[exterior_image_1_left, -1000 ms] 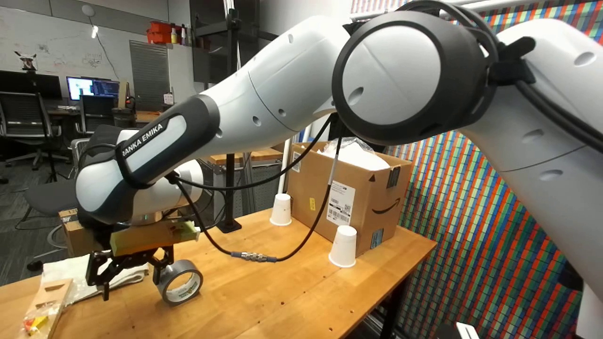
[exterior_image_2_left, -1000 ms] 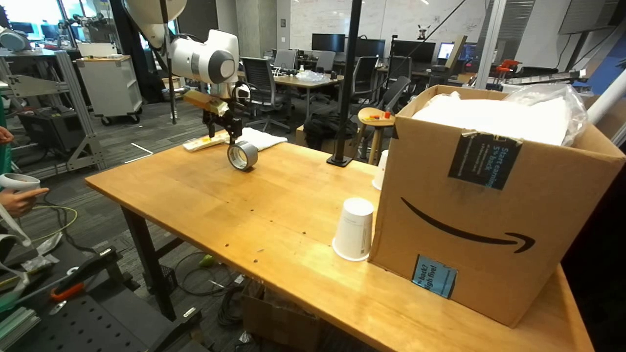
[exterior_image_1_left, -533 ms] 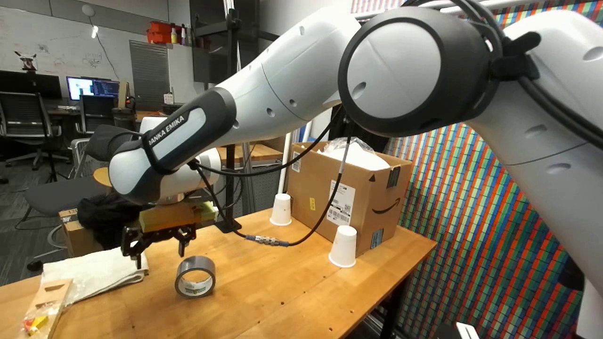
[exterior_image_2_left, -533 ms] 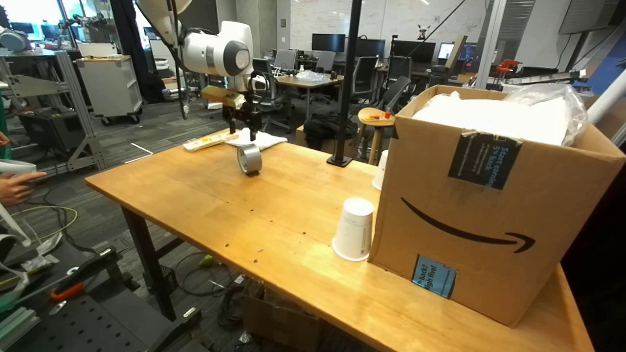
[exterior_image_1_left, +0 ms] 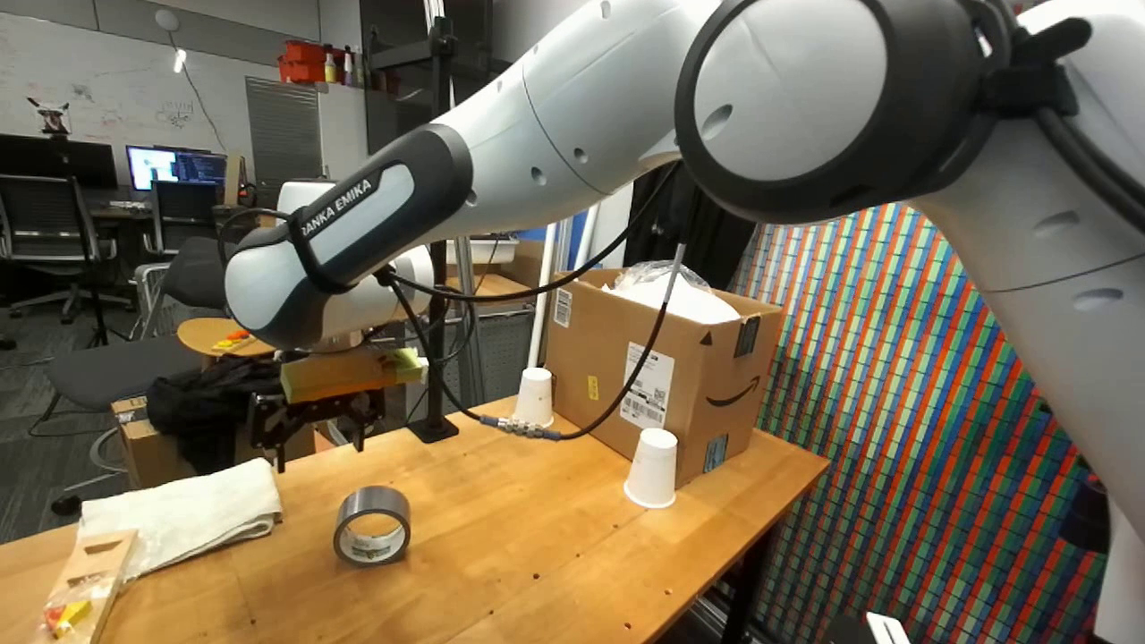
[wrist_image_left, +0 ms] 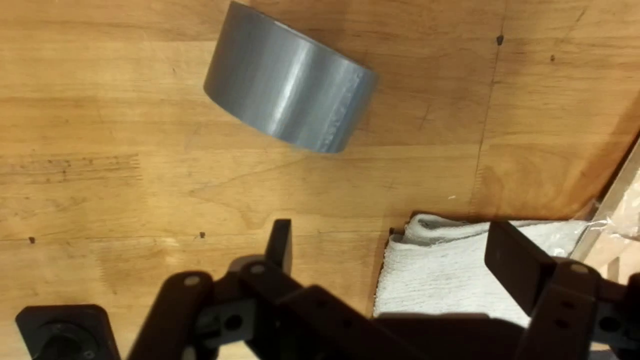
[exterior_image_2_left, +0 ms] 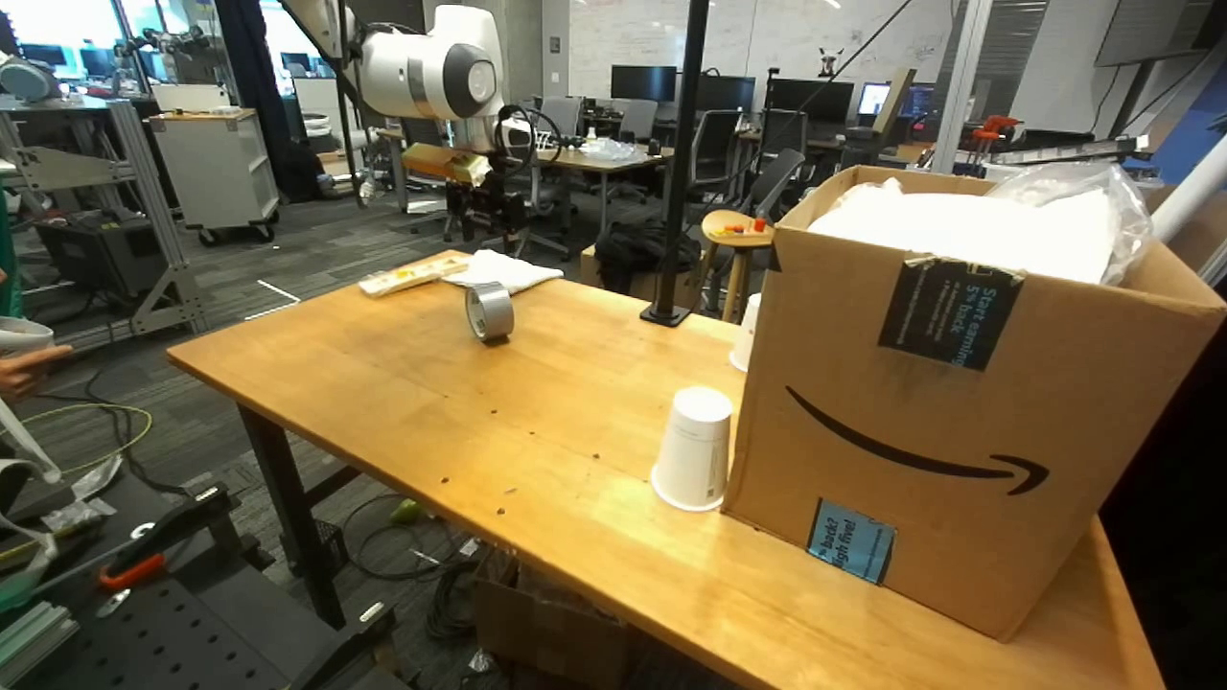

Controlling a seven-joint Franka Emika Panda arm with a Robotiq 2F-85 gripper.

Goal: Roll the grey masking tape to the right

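Honey-brown wooden desk (exterior_image_1_left: 501, 546), silver-grey ring-shaped tape roll (wrist_image_left: 287, 82) standing on it

The desk runs across both exterior views. Above it reaches the white and grey Franka robot arm (exterior_image_1_left: 608, 98), which in an exterior view comes in from the right. A slim black metal post (exterior_image_2_left: 683, 158) rises from a flat foot at the far edge of the desk.

Next in size is a brown cardboard box (exterior_image_2_left: 959, 412) with a black curved arrow and white packing (exterior_image_2_left: 968, 235) heaped at its top; it sits toward the right of the desk in both exterior views. In an exterior view a folded white cloth (exterior_image_1_left: 183, 510) lies at the left, with a pale wooden slotted board (exterior_image_1_left: 112, 565) just beside it on the near side.

The black two-fingered pincer (exterior_image_1_left: 320, 452) hangs above the desk with its fingers (wrist_image_left: 517, 265) spread wide; in the wrist view, desk and cloth show through the gap between them.

The tape roll rests upright on its curved edge, apart from the pincer. In an exterior view its printed white inner core (exterior_image_1_left: 376, 546) shows and it stands to the right of the cloth, well apart from the box.

Smallest are a near upturned white paper cup (exterior_image_1_left: 651, 470) and a matching far cup (exterior_image_1_left: 535, 394), both just beside the box
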